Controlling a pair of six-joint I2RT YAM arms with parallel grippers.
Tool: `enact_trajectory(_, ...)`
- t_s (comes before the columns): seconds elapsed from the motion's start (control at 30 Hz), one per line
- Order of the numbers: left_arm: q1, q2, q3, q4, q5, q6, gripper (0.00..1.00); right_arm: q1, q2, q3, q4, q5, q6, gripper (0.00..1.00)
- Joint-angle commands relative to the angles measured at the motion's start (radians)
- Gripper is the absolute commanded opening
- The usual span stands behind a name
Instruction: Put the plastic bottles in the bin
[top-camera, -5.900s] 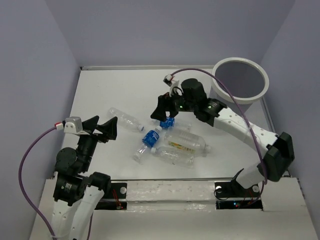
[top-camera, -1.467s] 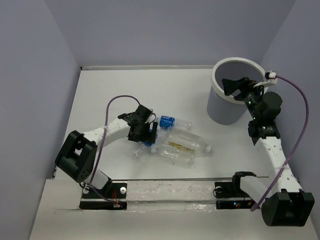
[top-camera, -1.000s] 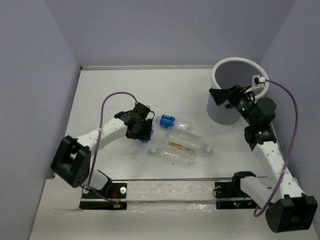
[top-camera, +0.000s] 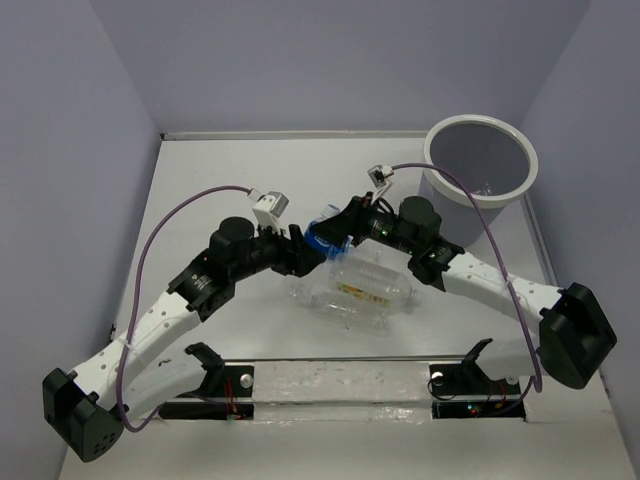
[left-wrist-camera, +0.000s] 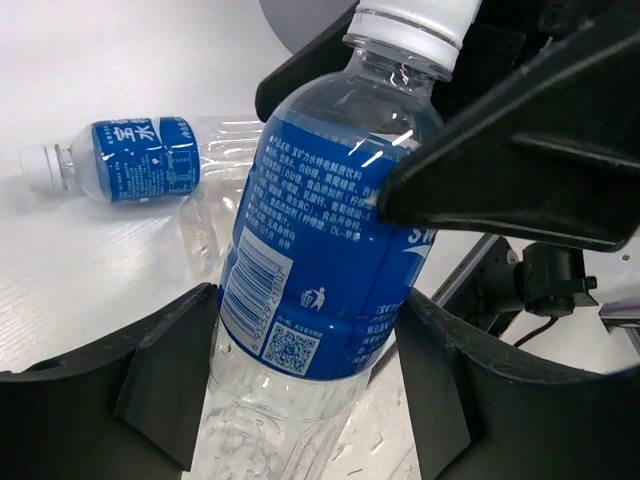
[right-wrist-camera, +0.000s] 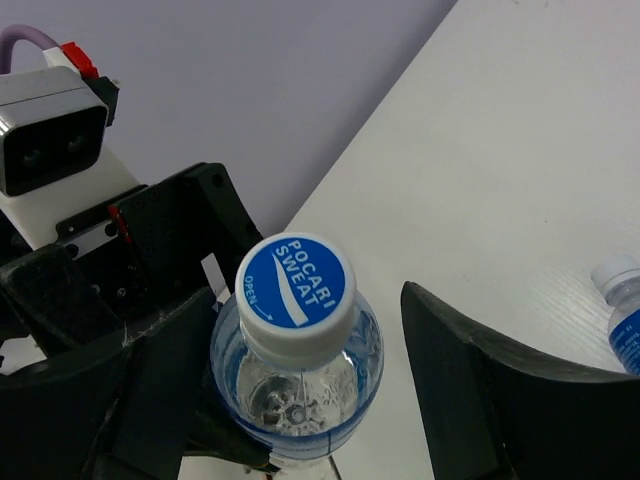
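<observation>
Both arms were stretched inward over the table (top-camera: 220, 170), wrists nearly meeting. My left claw (left-wrist-camera: 305, 310) was clamped on the blue-labelled bottle (left-wrist-camera: 320, 230), which hung off the surface, well apart from the bin (top-camera: 479, 120). My right claw (right-wrist-camera: 305, 300) was spread, straddling the neck, with one finger (right-wrist-camera: 480, 380) clear of it. The cap (right-wrist-camera: 295, 283) read "POCARI SWEAT" and "OPEN". The label (left-wrist-camera: 290, 300) showed a barcode and QR code; the small print was unreadable.

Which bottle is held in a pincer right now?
The blue-labelled bottle gripped by the left pincer; the other blue-labelled one and the large yellowish-labelled bottle lie on the table.
</observation>
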Motion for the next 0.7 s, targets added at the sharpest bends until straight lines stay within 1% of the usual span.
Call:
enact_trajectory(0.0,-0.01,-0.025,-0.013,0.158,0.067,-0.001,0.78,0.009,0.032,0.028,0.105,0.03,0.055,0.62)
enact_trajectory(0.03,-0.01,-0.025,-0.016,0.167,0.064,-0.001,0.84,0.009,0.031,0.031,0.096,0.054,0.055,0.55)
enact_trajectory(0.07,-0.01,-0.026,-0.016,0.17,0.059,-0.002,0.87,0.009,0.018,0.039,0.085,0.073,0.041,0.44)
enact_trajectory(0.1,-0.01,-0.029,-0.019,0.178,0.056,-0.001,0.94,0.009,0.009,0.045,0.052,0.096,0.032,0.4)
enact_trajectory(0.17,-0.01,-0.041,-0.025,0.187,0.052,-0.004,0.99,0.009,-0.017,0.071,0.013,0.174,0.003,0.36)
enact_trajectory(0.2,-0.01,-0.046,-0.034,0.197,0.05,-0.007,0.99,0.009,-0.049,0.083,-0.025,0.218,-0.029,0.35)
enact_trajectory(0.27,-0.01,-0.06,-0.043,0.204,0.049,-0.01,0.99,-0.014,-0.081,0.11,-0.056,0.24,-0.06,0.33)
enact_trajectory(0.33,-0.01,-0.069,-0.054,0.211,0.042,-0.014,0.99,-0.079,-0.13,0.157,-0.115,0.295,-0.102,0.31)
enact_trajectory(0.37,-0.01,-0.08,-0.059,0.216,0.03,-0.021,0.99,-0.144,-0.146,0.183,-0.132,0.313,-0.119,0.29)
enact_trajectory(0.4,-0.01,-0.084,-0.062,0.222,0.023,-0.027,0.99,-0.145,-0.16,0.183,-0.145,0.321,-0.123,0.29)
enact_trajectory(0.43,-0.01,-0.088,-0.072,0.23,0.012,-0.034,0.99,-0.231,-0.173,0.215,-0.156,0.321,-0.126,0.28)
enact_trajectory(0.53,-0.01,-0.081,-0.085,0.268,-0.04,-0.068,0.99,-0.348,-0.215,0.301,-0.24,0.33,-0.178,0.27)
enact_trajectory(0.57,-0.01,-0.063,-0.083,0.276,-0.053,-0.073,0.99,-0.396,-0.227,0.37,-0.286,0.376,-0.206,0.27)
enact_trajectory(0.6,-0.01,-0.052,-0.082,0.277,-0.083,-0.086,0.99,-0.405,-0.232,0.405,-0.307,0.419,-0.29,0.27)
enact_trajectory(0.63,-0.01,-0.043,-0.08,0.276,-0.105,-0.097,0.99,-0.406,-0.233,0.439,-0.342,0.535,-0.347,0.27)
enact_trajectory(0.67,-0.01,-0.029,-0.08,0.274,-0.125,-0.109,0.99,-0.406,-0.232,0.47,-0.35,0.603,-0.4,0.27)
